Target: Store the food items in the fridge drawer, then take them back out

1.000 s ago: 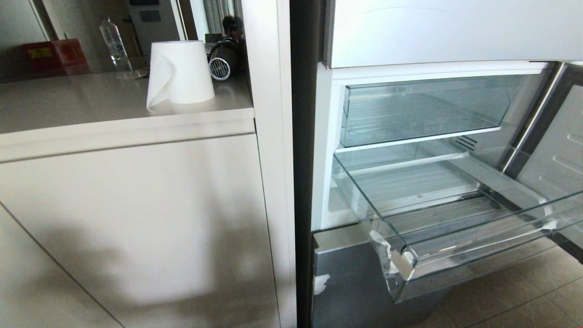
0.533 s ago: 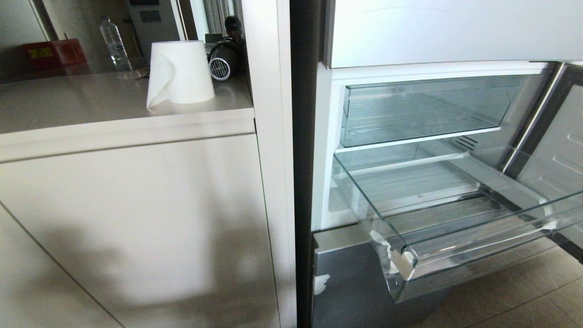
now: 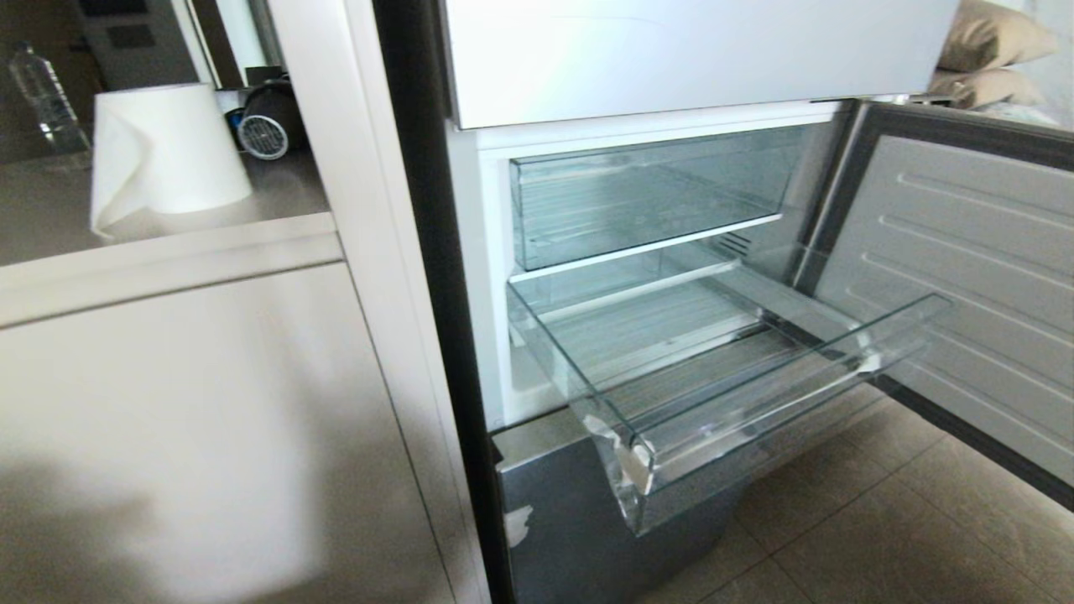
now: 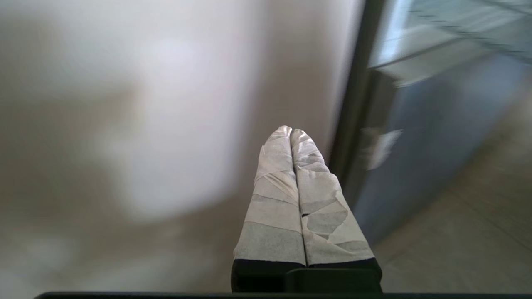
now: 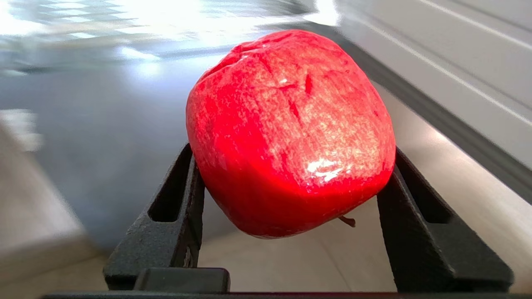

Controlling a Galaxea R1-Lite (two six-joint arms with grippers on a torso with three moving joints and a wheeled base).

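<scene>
R gripper [image 5: 291, 182]: black jaws spread wide and clamped on a glossy red, round, fruit-like food item [image 5: 291, 133], which fills the centre of the R wrist view; both jaws bear on its lower flanks, so the bulk sits above the contact line. Neither arm shows in the head view. L gripper [image 4: 291, 131]: white-taped fingers [image 4: 276, 199] pressed together, nothing held, lower centre of the L wrist view, idle and facing a beige cabinet front [image 4: 124, 124].

Outward, head view: wide, shallow, clear plastic fridge drawer [image 3: 780, 403] pulled out in the centre-right of frame, thick front lip, white tape scraps [image 3: 633, 457] at its lower-left front corner. Nothing seen in it. Above it a deeper clear drawer [image 3: 646, 197], pushed in. Open fridge door [image 3: 965, 277] at right edge; white paper towel roll [image 3: 164, 155] on the countertop, upper left.

Judgement: storing phase, fruit in hand, not yet in the drawer. To do it well: carry the fruit in over the front lip w/ clearance, not through it; keep clear of the deeper drawer's underside. Lower until close to the drawer floor before releasing, since a round glossy item prob. rolls if dropped. Aim mid-drawer, away from the walls, leaving room for regrasp when taking it back out.
</scene>
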